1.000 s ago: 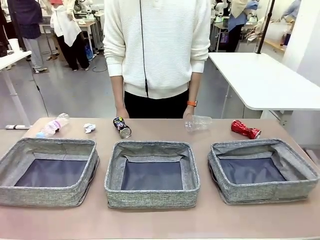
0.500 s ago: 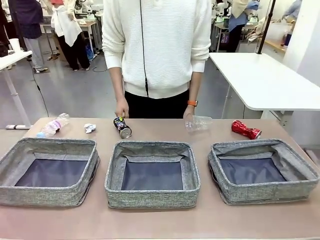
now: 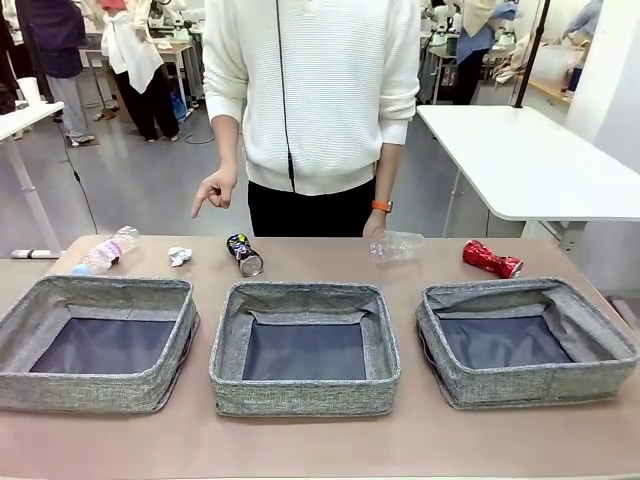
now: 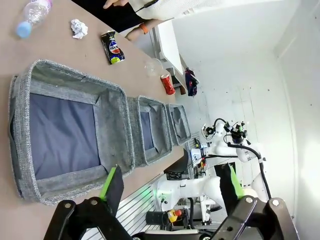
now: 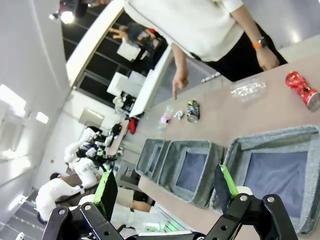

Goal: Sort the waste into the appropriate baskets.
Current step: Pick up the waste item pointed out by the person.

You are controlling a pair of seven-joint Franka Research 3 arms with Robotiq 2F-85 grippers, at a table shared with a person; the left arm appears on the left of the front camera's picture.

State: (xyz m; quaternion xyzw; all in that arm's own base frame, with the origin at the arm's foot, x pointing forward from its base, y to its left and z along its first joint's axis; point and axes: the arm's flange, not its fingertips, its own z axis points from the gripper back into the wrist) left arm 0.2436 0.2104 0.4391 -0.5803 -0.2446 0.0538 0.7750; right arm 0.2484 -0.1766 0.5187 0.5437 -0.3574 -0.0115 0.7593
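Person's hand (image 3: pixel 213 190) lifts off can (image 3: pixel 244 254), points toward paper ball (image 3: pixel 179 256); my spread left claw (image 4: pixel 171 176) nearer than spread right claw (image 5: pixel 165 179).

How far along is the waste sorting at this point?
Done: nothing. The left basket, middle basket and right basket are empty. In hand: nothing. The left gripper and right gripper are open and empty; the person's hand points downward toward the table. Left: all five pieces, the bottle, paper ball, dark can, clear cup and red can, lying on the table beyond the baskets.
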